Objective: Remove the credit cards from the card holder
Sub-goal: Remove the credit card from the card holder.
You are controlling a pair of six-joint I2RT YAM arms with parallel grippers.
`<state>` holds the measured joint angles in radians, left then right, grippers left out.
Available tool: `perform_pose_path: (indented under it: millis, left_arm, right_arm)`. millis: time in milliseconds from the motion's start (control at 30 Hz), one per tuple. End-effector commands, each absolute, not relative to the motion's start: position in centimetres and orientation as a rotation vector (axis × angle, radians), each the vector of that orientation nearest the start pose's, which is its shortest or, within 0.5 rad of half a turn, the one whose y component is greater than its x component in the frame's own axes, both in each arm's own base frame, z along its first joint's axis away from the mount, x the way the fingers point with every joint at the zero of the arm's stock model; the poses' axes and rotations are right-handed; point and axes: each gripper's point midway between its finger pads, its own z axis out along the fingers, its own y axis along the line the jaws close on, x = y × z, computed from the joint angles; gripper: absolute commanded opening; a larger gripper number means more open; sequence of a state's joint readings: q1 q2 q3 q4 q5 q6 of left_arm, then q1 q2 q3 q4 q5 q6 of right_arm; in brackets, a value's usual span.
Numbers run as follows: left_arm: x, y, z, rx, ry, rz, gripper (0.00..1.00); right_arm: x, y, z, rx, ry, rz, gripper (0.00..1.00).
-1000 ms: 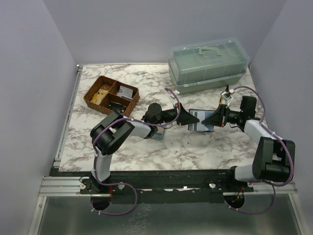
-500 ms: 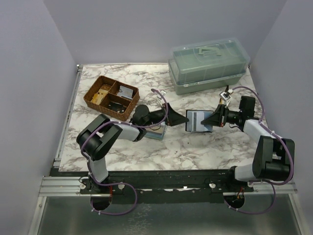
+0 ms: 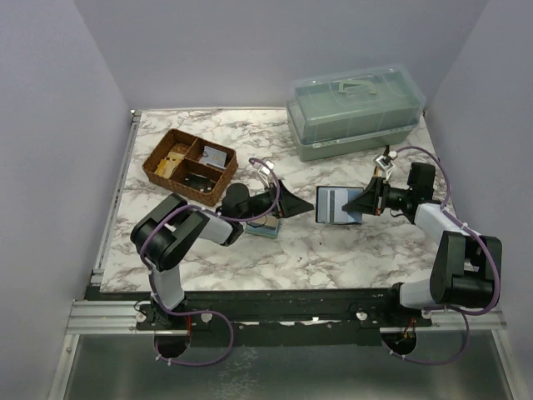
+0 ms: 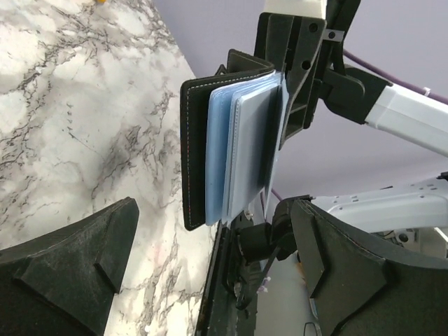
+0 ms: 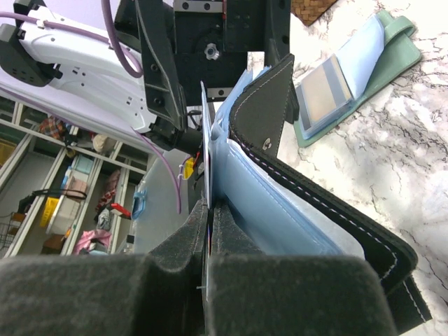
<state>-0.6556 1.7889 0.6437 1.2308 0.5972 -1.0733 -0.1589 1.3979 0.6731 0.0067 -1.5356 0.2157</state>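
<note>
The black card holder (image 3: pixel 337 205) hangs open above the middle of the table, with my right gripper (image 3: pixel 361 202) shut on it from the right. In the right wrist view my right gripper (image 5: pixel 208 245) pinches a thin inner leaf beside the black cover (image 5: pixel 315 203). Pale blue plastic leaves (image 4: pixel 241 147) stand between the covers of the card holder (image 4: pixel 194 154). My left gripper (image 3: pixel 296 202) is open just left of the holder, apart from it. Nothing lies between the jaws of my left gripper (image 4: pixel 210 273). A teal sleeve with pale cards (image 3: pixel 265 227) lies on the table under the left arm.
A brown wicker divided tray (image 3: pixel 158 162) with small items stands at the back left. A green lidded plastic box (image 3: pixel 354 108) stands at the back right. The teal sleeve (image 5: pixel 350 70) lies flat beyond the holder in the right wrist view.
My left gripper has opened wide and drawn back to the left, away from the holder's edge. The right gripper and the holder have stayed in place.
</note>
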Motion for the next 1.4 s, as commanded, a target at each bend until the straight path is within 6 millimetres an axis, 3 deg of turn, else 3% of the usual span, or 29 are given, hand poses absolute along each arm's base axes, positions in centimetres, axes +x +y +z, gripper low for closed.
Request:
perform_pose_path:
  millis: [0,267,433,600,1033,1200,1300,1367]
  left_arm:
    - [26.1,-38.4,17.4,0.272,1.765,-1.788,0.99]
    - [25.8,-40.5,17.1,0.303,1.755,-1.886,0.85]
    - [25.7,-40.8,17.3,0.303,1.733,-1.940,0.68]
    - [25.4,-40.9,17.7,0.303,1.703,-1.999,0.45]
    - [24.6,-41.0,19.6,0.338,1.630,-2.068,0.44]
    - [24.6,-41.0,19.4,0.339,1.631,-2.079,0.21]
    - [24.6,-40.7,19.7,0.339,1.616,-2.082,0.00]
    - [24.7,-40.1,20.0,0.326,1.596,-2.087,0.00]
  right_arm:
    - [22.8,13.7,20.2,-0.555,1.745,1.855,0.00]
    - [22.6,13.7,20.5,-0.566,1.735,1.863,0.00]
    - [22.5,13.7,20.5,-0.567,1.734,1.865,0.00]
    - [22.6,13.7,20.4,-0.564,1.735,1.866,0.00]
    - [23.0,13.7,19.9,-0.539,1.756,1.853,0.00]
    - [23.0,13.8,19.9,-0.539,1.758,1.848,0.00]
    - [23.1,13.7,19.8,-0.537,1.759,1.843,0.00]
    - [23.3,13.8,19.8,-0.534,1.764,1.828,0.00]
